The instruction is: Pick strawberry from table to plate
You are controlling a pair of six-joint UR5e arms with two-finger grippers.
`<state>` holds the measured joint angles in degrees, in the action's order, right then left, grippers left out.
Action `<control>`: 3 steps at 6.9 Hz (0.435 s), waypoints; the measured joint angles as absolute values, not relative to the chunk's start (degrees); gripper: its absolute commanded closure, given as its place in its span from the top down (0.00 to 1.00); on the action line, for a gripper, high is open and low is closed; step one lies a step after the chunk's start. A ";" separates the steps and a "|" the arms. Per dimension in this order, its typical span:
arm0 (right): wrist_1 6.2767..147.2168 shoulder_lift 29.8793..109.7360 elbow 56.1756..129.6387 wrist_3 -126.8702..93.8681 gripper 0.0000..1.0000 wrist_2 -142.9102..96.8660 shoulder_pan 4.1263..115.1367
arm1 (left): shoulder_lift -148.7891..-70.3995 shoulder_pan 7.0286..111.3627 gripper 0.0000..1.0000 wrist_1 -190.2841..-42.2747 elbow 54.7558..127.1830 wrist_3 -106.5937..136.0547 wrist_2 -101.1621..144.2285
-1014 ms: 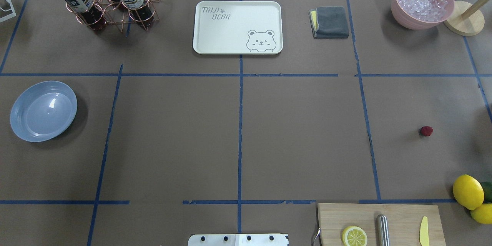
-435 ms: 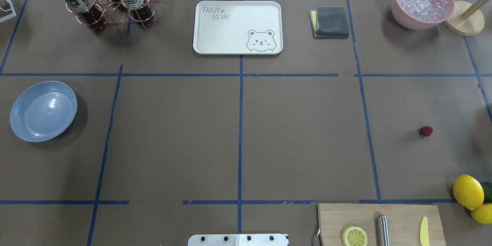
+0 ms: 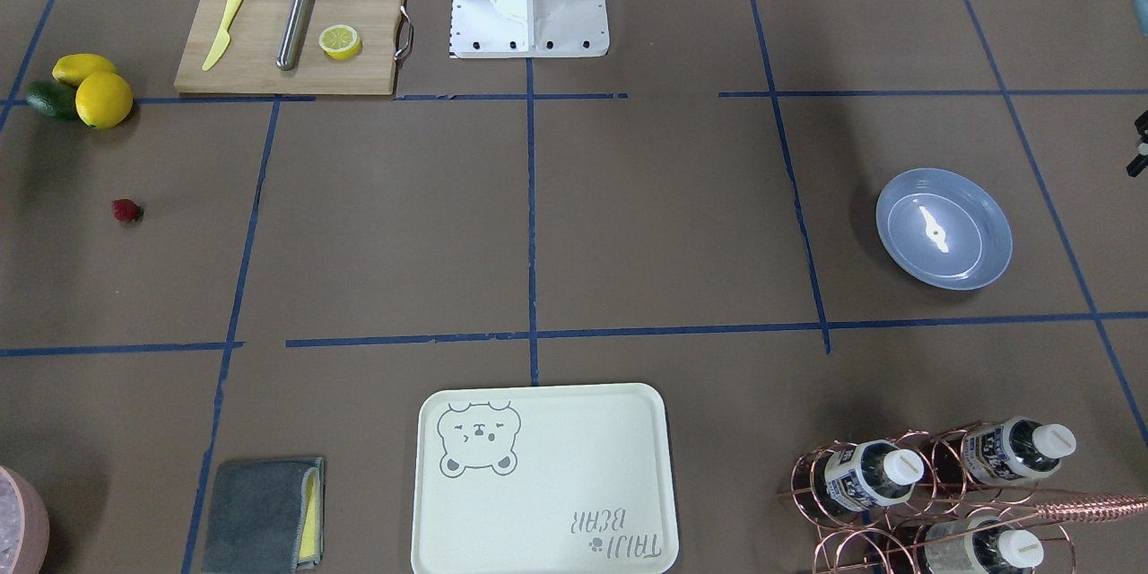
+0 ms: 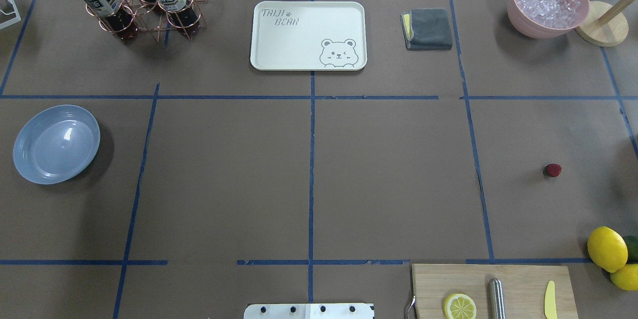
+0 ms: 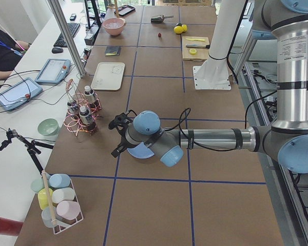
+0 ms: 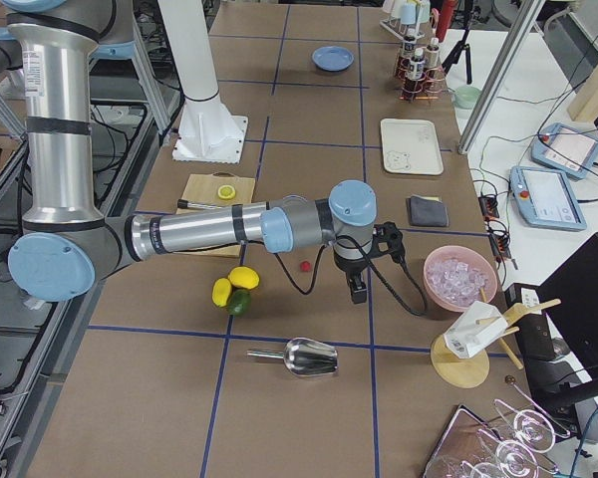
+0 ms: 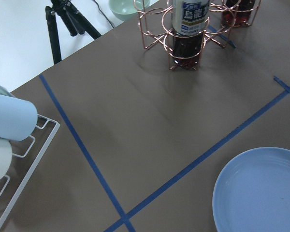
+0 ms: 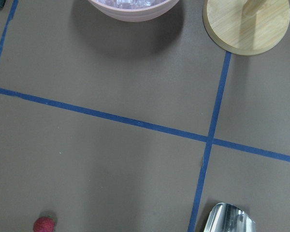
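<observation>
The strawberry point(image 4: 552, 170) is a small dark red berry lying on the brown table point(image 4: 389, 179), right of centre; it also shows in the front view point(image 3: 126, 211) and at the bottom left of the right wrist view point(image 8: 44, 224). The light blue plate point(image 4: 56, 143) sits at the far left with nothing on it, and its rim fills the lower right of the left wrist view point(image 7: 261, 193). My right gripper point(image 6: 359, 291) hangs just beyond the strawberry point(image 6: 305, 266). My left gripper point(image 5: 116, 137) hovers beside the plate point(image 5: 141, 152). Both are open.
Lemons point(image 4: 606, 248) and a cutting board point(image 4: 518, 284) with a lemon half and knife lie near the strawberry. A pink bowl of ice point(image 4: 547, 2), a grey cloth point(image 4: 428, 28), the bear-print tray point(image 4: 308, 35) and a copper bottle rack point(image 4: 142, 2) line the far side. A metal scoop point(image 6: 299, 357) is by the lemons.
</observation>
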<state>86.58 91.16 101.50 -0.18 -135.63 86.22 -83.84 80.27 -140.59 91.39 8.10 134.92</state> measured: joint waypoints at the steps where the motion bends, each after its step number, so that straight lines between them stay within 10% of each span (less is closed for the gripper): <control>1: 86.58 91.20 101.43 -0.52 1.00 -135.73 86.22 | -83.76 75.79 0.73 -146.05 88.77 18.43 132.45; 2: 86.57 91.22 101.38 -0.65 1.00 -135.77 86.22 | -83.72 71.49 0.50 -153.14 84.96 28.64 129.34; 3: 86.57 91.22 101.36 -0.69 1.00 -135.79 86.22 | -83.69 68.17 0.50 -158.31 82.22 38.24 126.51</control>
<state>86.57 91.22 101.36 -0.69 -135.79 86.22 -83.69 68.17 -158.31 82.22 38.24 126.51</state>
